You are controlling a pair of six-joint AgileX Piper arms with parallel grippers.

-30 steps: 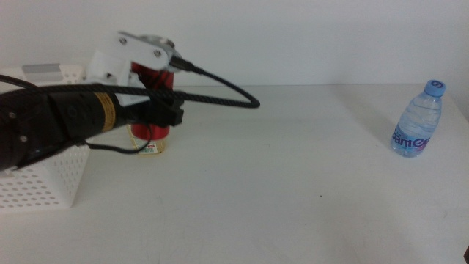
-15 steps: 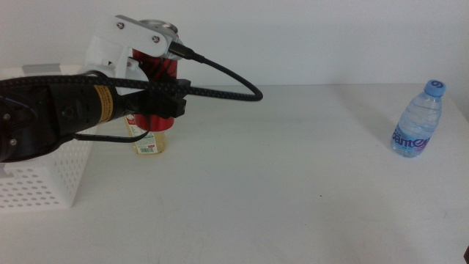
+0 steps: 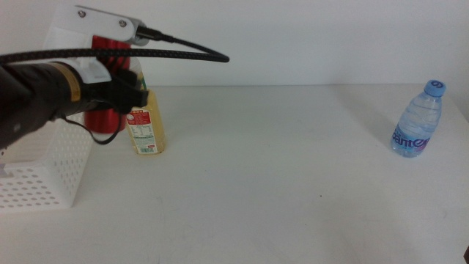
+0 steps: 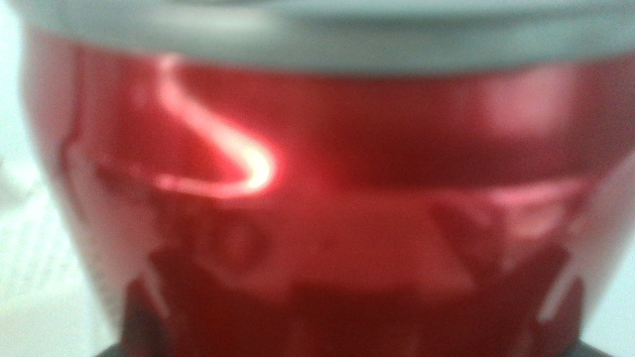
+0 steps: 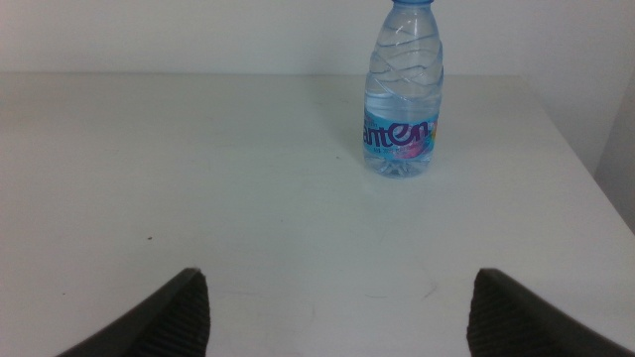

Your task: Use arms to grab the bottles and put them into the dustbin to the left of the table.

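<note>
Red can (image 3: pixel 102 110): it hung lifted off the table, upright, in the left gripper (image 3: pixel 121 95), just beside the juice bottle and at the near edge of the dustbin; in the left wrist view the can (image 4: pixel 317 198) filled the whole picture.
Left gripper: clamped on the red can, to judge from the can hanging clear of the tabletop; the jaws themselves were mostly hidden by the arm.
Step in hand: carrying the can over the dustbin. To do it well, the grip should probably hold until the can is fully above the basket's opening, clear of the rim, and only then let go.
Juice bottle (image 3: pixel 146 125): standing upright on the table (image 3: pixel 278 176), near enough to the can that a sideways swing might knock it.
Dustbin (image 3: pixel 37 183): white perforated basket at the table's left; its inside was hidden by the arm, so its contents could not be told.
Water bottle (image 5: pixel 402 94): upright, well apart on the right, with clear liquid inside.
Right gripper (image 5: pixel 337 307): jaws spread wide, waiting short of the water bottle.
</note>
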